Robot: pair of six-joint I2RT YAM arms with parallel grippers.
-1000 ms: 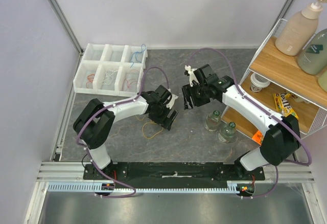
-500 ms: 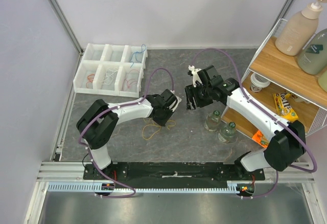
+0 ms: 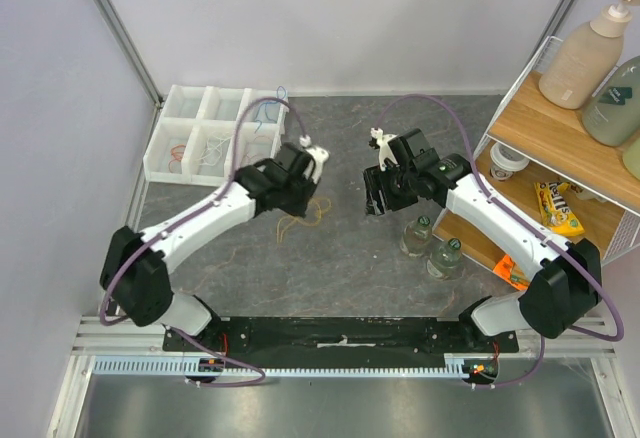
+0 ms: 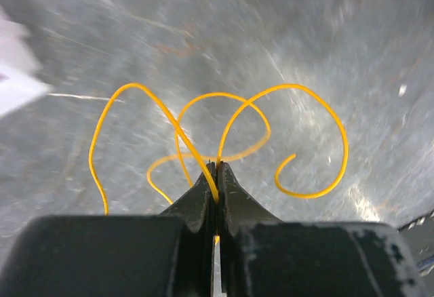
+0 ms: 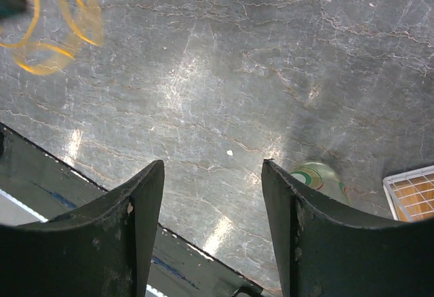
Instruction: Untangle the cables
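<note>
A bunch of thin yellow-orange cables (image 4: 203, 127) loops over the grey table, and my left gripper (image 4: 217, 165) is shut on a strand or two of it. From above, the same bunch (image 3: 304, 217) hangs just below and right of the left gripper (image 3: 298, 201), left of the table's middle. My right gripper (image 3: 378, 194) hovers to the right of the bunch, apart from it. It stands open (image 5: 213, 165) over bare table with nothing between its fingers. The bunch shows blurred in the top left corner of the right wrist view (image 5: 54, 32).
A white compartment tray (image 3: 158, 148) at the back left holds more thin loops, red, blue and orange. Two small glass bottles (image 3: 418, 234) (image 3: 445, 257) stand right of the right gripper. A wire shelf (image 3: 560, 148) with bottles and snacks fills the right side.
The left gripper has shut on the yellow-orange cables. The left arm has swung back and to the left, carrying the bunch with it. The right gripper has shifted only slightly.
</note>
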